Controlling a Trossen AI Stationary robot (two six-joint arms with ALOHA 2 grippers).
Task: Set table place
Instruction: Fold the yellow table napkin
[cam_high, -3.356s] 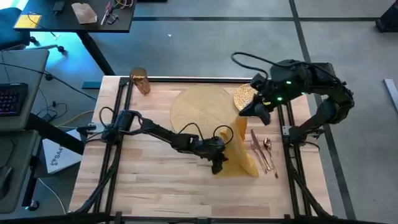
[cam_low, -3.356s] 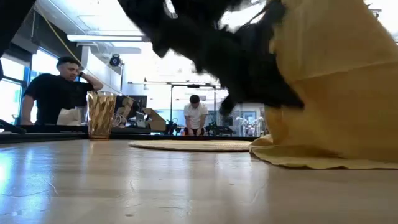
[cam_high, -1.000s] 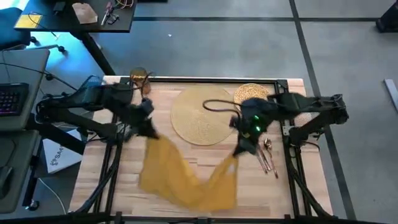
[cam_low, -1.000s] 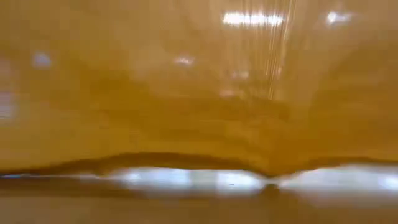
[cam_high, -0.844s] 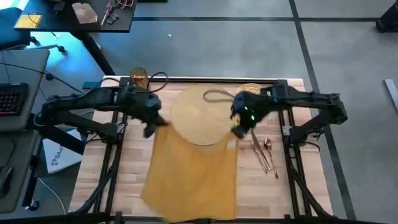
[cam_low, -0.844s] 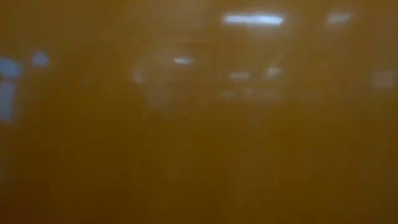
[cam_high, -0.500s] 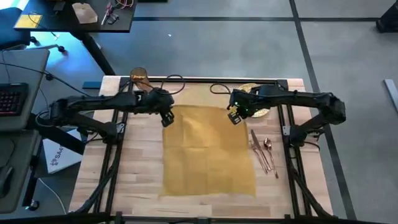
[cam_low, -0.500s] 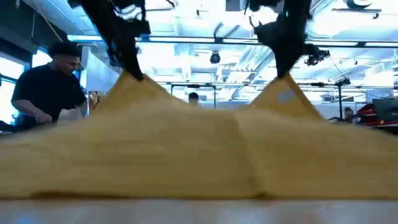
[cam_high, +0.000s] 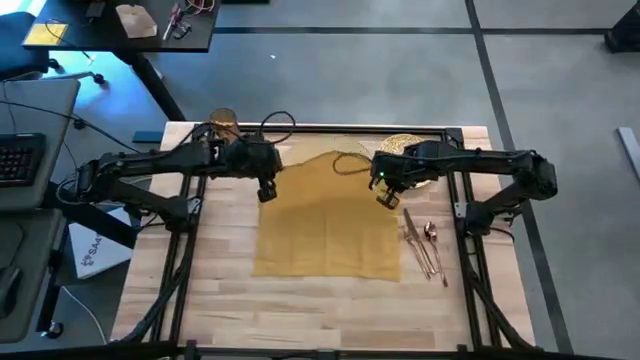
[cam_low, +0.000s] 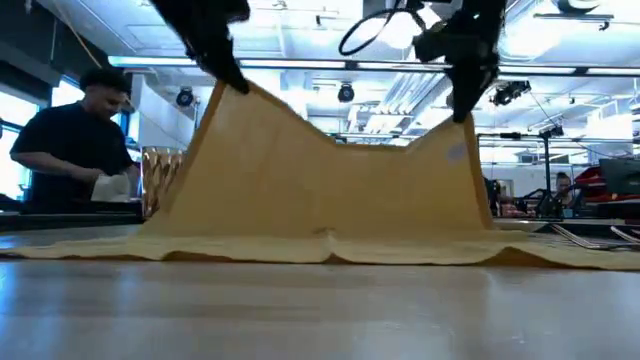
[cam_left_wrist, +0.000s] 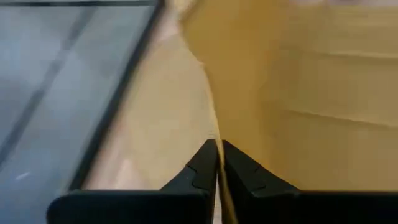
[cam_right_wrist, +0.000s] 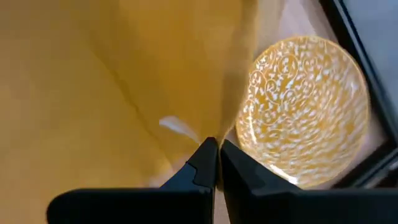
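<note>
The left gripper (cam_high: 266, 191) is pinching one far corner of the yellow napkin (cam_high: 325, 225), lifting it above the table (cam_high: 220, 290); the cloth's near edge is lying on the wood while its middle is sagging. It looks light and limp, best held by its corners. The right gripper (cam_high: 390, 198) is clamping the other corner beside the speckled plate (cam_right_wrist: 305, 112)

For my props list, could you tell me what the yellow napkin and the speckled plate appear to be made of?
The yellow napkin: soft matte cloth, judging by how it drapes and creases between both grippers. The speckled plate: apparently glazed ceramic, glossy with a gold-and-white pattern, though the material is uncertain.
</note>
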